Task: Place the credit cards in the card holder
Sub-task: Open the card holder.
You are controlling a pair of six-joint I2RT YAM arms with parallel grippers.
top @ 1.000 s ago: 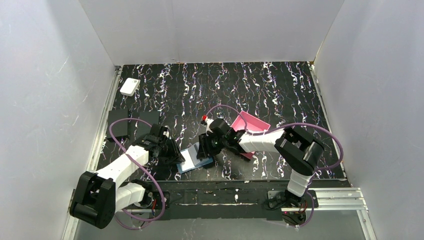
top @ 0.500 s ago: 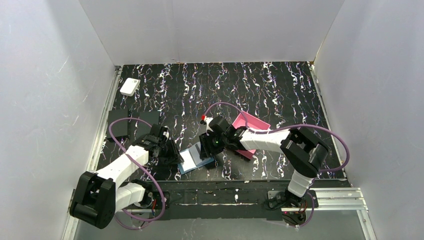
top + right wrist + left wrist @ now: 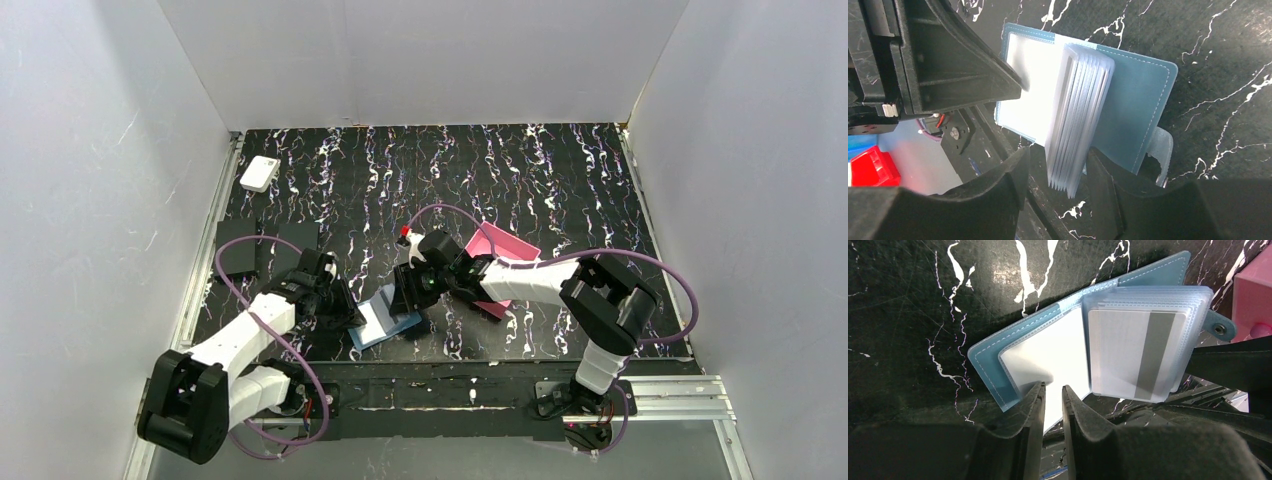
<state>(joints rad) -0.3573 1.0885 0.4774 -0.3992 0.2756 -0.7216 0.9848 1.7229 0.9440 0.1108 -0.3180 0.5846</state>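
Black worktop (image 3: 560,170) veined with white streaks, boxed in by plain white walls (image 3: 420,60), with two robot arms reaching in from the near edge. Between them, close to that edge, the teal-blue card holder (image 3: 383,322) lies opened flat.

Left tool (image 3: 1053,388): its two dark fingers are pressed almost together, over the white left-hand panel of the holder. That panel sits within the blue stitched border.

Right tool (image 3: 1058,161): its fingers stand on either side of the holder's stack of clear sleeves (image 3: 1083,100), part open and not gripping it. One sleeve already carries a grey-white striped card (image 3: 1133,352). The snap tab (image 3: 1220,329) pokes out beyond the sleeves, just beside the right tool's finger.

A pink tray (image 3: 510,255) rests behind the right arm (partly hidden by it). Two matte black slabs (image 3: 240,260) lie near the left edge, with a small white box (image 3: 260,173) well apart in the far left corner
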